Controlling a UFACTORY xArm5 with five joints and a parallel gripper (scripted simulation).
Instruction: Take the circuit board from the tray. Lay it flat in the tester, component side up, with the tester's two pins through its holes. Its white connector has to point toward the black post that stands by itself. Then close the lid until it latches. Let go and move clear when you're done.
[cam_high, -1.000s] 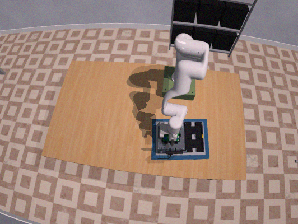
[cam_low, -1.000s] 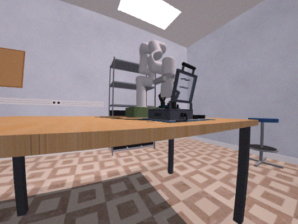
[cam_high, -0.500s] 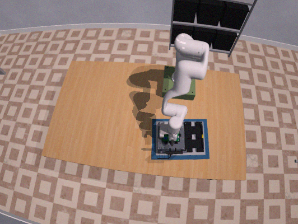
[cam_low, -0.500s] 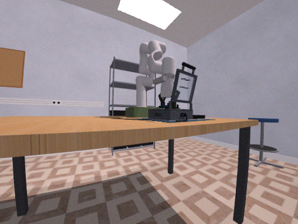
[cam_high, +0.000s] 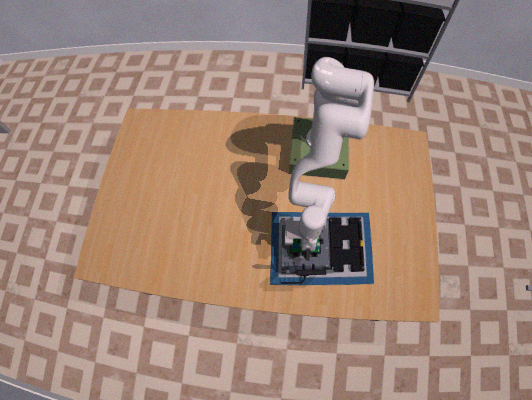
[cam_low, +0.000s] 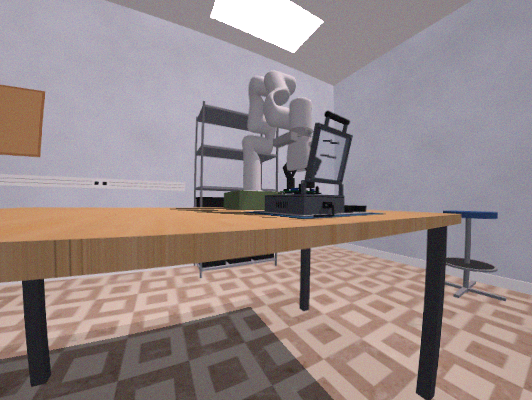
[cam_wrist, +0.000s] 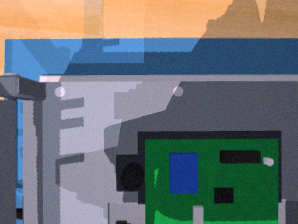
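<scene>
Board's in the tester, lid's still up
The circuit board (cam_high: 296, 246) (cam_wrist: 210, 175) sits component side up at the tester (cam_high: 320, 262) (cam_low: 305, 205) (cam_wrist: 145, 97) — can't tell if the pins are through. If it's off them, closing the raised lid (cam_low: 314, 175) could pinch or crack it, and fingers lifting crookedly might drag it loose. The arm (cam_high: 327, 125) (cam_low: 257, 105) reaches out from its base, wrist pointing down, gripper (cam_high: 307, 251) (cam_low: 290, 186) low over the board, jaws released wide.

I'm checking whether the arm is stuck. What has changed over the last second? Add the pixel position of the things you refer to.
The gripper has opened and the wrist has risen slightly. The arm (cam_high: 327, 132) (cam_low: 301, 115) stays bent over the tester (cam_low: 285, 204), the lid (cam_low: 313, 172) still stands raised, and the circuit board (cam_high: 296, 246) (cam_wrist: 250, 185) remains at the tester.
</scene>
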